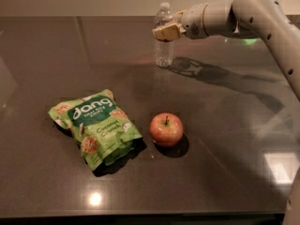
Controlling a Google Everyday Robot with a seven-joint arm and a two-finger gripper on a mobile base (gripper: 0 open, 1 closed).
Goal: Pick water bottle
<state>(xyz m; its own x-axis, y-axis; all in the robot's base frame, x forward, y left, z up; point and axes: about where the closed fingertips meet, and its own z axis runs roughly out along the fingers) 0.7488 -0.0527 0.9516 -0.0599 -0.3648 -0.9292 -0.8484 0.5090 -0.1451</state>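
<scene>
1. Table (pixel 225 172): dark, glossy top that fills most of the camera view. It shows lamp reflections near the front edge and at the right.
2. Robot arm (pixel 262 8): pale, and enters from the right edge. It bends at the top right and reaches left along the far side of the table, casting a shadow on the table below it.
3. Snack bag (pixel 96 125): green, lying flat at front left, with white lettering facing up.
4. Water bottle (pixel 163 53): clear, ribbed, white cap, upright. It is at the far side of the table near the middle, well apart from the bag and the apple. I cannot tell whether its base touches the table.
5. Apple (pixel 166 129): red-yellow, stem up, just to the right of the bag and not touching it.
6. Gripper (pixel 163 30): at the bottle's upper body, just under the shoulder. It is closed around the bottle. The tan near finger (pixel 169 32) lies across the bottle's front, and the far finger is hidden behind it.
</scene>
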